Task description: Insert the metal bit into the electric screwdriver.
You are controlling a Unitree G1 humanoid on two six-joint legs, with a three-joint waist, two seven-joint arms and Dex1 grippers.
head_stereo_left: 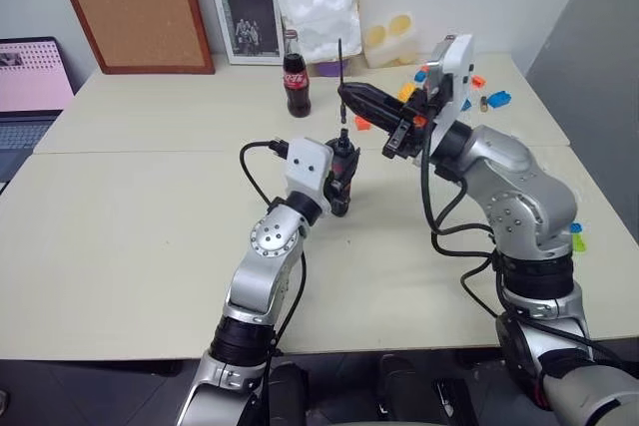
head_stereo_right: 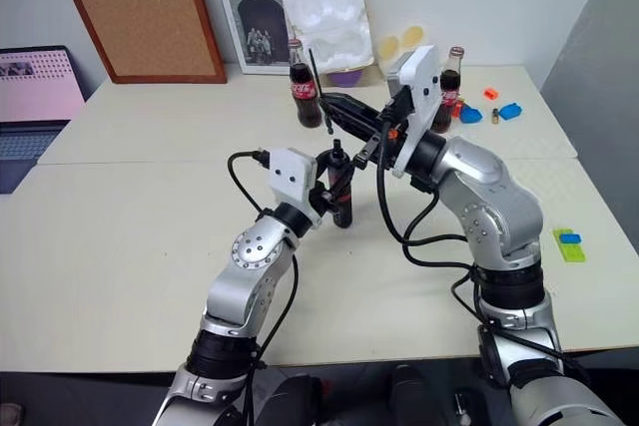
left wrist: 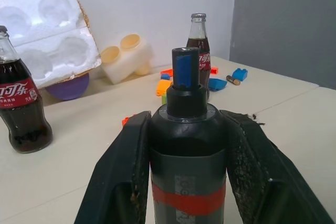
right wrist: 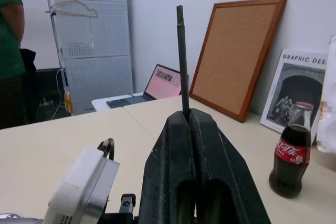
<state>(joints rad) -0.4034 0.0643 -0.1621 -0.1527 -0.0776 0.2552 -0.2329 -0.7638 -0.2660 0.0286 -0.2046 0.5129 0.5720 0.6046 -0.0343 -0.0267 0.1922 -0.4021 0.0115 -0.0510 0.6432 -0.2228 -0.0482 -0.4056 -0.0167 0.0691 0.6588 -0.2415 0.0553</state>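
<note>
Gripping the screwdriver [head_stereo_left: 342, 175] upright above the table [head_stereo_left: 130, 236], the left gripper [head_stereo_left: 339, 182] is clamping its two black fingers [left wrist: 123, 177] on the black body just above the red band. Just beyond and higher, the right gripper [head_stereo_left: 349, 97] is pinching the bit [right wrist: 181, 61] between closed fingers, the rod standing upright above the screwdriver's tip, not yet inserted. Farther back, cola bottles [head_stereo_left: 297, 74] are standing before the wall [head_stereo_left: 130, 2].
</note>
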